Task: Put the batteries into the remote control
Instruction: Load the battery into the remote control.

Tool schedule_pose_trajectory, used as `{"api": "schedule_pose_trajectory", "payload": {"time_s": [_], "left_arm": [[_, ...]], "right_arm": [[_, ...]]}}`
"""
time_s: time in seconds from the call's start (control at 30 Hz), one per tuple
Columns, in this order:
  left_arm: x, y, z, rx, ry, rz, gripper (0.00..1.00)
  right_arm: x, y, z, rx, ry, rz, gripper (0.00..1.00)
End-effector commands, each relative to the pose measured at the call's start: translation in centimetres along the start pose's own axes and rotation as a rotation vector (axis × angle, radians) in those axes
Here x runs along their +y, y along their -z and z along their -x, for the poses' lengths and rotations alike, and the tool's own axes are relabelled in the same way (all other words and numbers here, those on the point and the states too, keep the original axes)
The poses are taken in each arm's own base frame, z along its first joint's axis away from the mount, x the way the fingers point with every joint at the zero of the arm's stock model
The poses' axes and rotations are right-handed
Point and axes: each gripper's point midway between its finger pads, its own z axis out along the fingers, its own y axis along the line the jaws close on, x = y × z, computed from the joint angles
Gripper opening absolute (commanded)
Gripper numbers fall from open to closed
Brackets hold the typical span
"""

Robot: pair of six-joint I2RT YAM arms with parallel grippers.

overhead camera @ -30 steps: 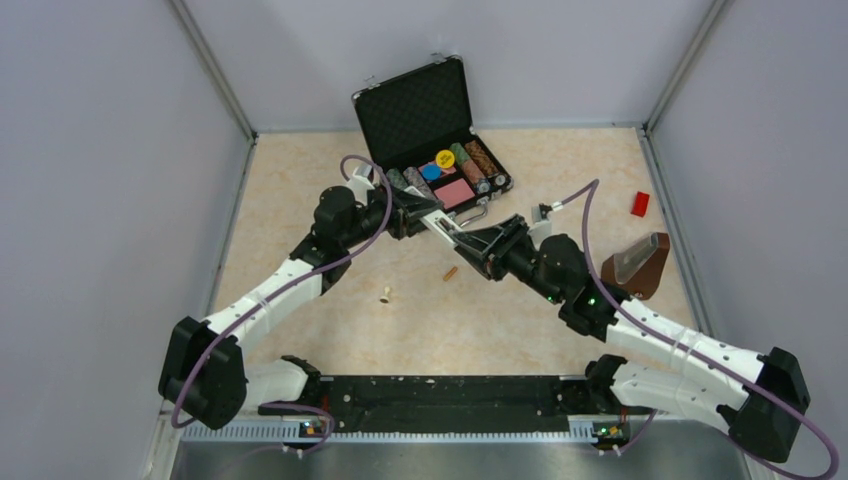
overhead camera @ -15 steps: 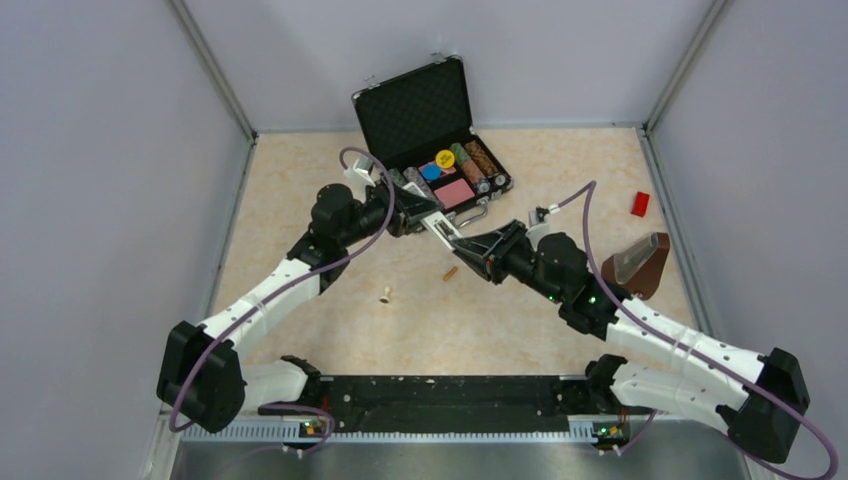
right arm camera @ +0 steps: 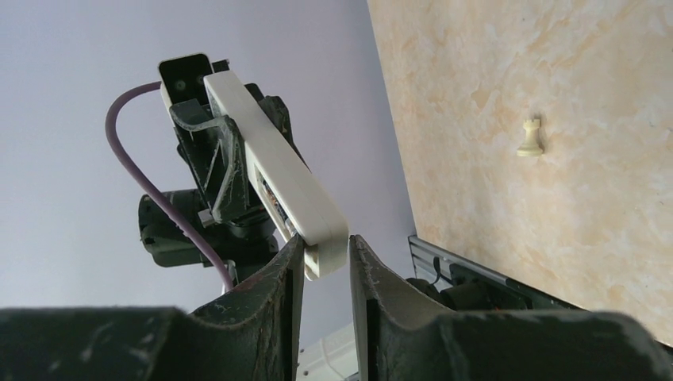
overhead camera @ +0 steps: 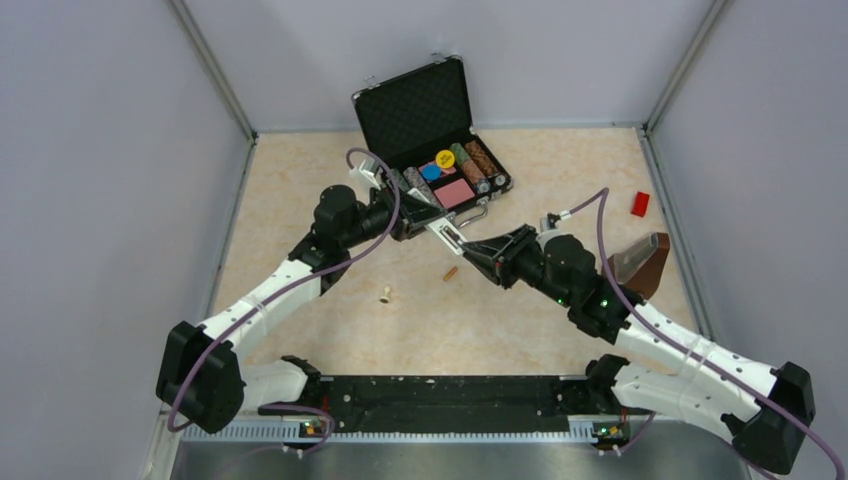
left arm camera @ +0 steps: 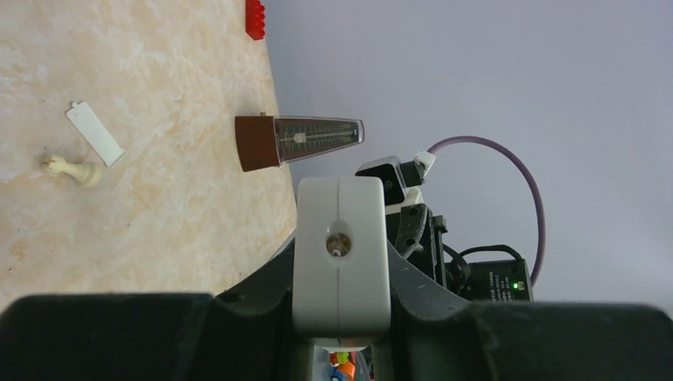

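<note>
The white remote control (overhead camera: 441, 229) is held in the air in front of the chip case, in my left gripper (overhead camera: 418, 219), which is shut on it. It shows end-on in the left wrist view (left arm camera: 341, 252). In the right wrist view the remote (right arm camera: 274, 173) shows its recessed slot face. My right gripper (right arm camera: 327, 255) has its jaws close around the remote's free end, touching both sides. The copper-orange battery (overhead camera: 450, 272) lies on the table below the two grippers. The blackish battery is not visible.
An open black chip case (overhead camera: 425, 120) stands at the back. A brown metronome (overhead camera: 636, 263) and a red brick (overhead camera: 640, 203) are at the right. A cream rook (overhead camera: 385, 295) lies left of centre. A white flat cover (left arm camera: 94, 133) lies on the table.
My right forearm has swung right and its wrist has turned, while the jaws stay at the remote's end. My left gripper has kept the remote about where it was.
</note>
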Motion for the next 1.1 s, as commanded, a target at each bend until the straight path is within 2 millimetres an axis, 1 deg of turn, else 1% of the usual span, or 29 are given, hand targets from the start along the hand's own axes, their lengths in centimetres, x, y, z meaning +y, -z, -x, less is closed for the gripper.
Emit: {"api": "schedule_pose_trajectory", "payload": {"time_s": [0.0, 0.1, 0.27, 0.37, 0.53, 0.7, 0.87, 1.0, 1.07], "left_arm": [[-6.7, 1.8, -1.4, 0.067, -0.092, -0.189, 0.0], [-6.7, 1.8, -1.4, 0.068, -0.096, -0.19, 0.0], [-6.9, 1.9, -1.2, 0.053, -0.128, -0.196, 0.0], [-7.2, 2.0, -1.0, 0.033, -0.185, -0.203, 0.0], [-7.3, 2.4, -0.8, 0.007, -0.315, -0.216, 0.0], [-6.6, 2.6, -0.6, -0.007, -0.385, -0.165, 0.0], [-5.9, 2.5, -0.1, -0.024, -0.411, -0.123, 0.0], [-5.5, 2.4, 0.2, -0.036, -0.448, -0.103, 0.0], [-5.2, 2.3, 0.3, -0.033, -0.458, -0.09, 0.0]], "right_arm": [[-2.8, -0.3, 2.9, -0.132, -0.017, -0.105, 0.27], [-2.9, -0.6, 2.7, -0.117, -0.013, -0.122, 0.27], [-4.2, -0.8, 2.2, -0.094, -0.012, -0.197, 0.27], [-5.2, -0.5, 2.5, -0.107, -0.011, -0.261, 0.27], [-6.2, -0.5, 2.7, -0.118, 0.001, -0.341, 0.28], [-7.0, -0.1, 2.9, -0.128, 0.016, -0.401, 0.26], [-7.3, 0.3, 3.1, -0.138, 0.021, -0.418, 0.25], [-6.8, 0.5, 3.3, -0.143, 0.04, -0.407, 0.26], [-6.3, 0.5, 3.3, -0.141, 0.059, -0.392, 0.29]]}}
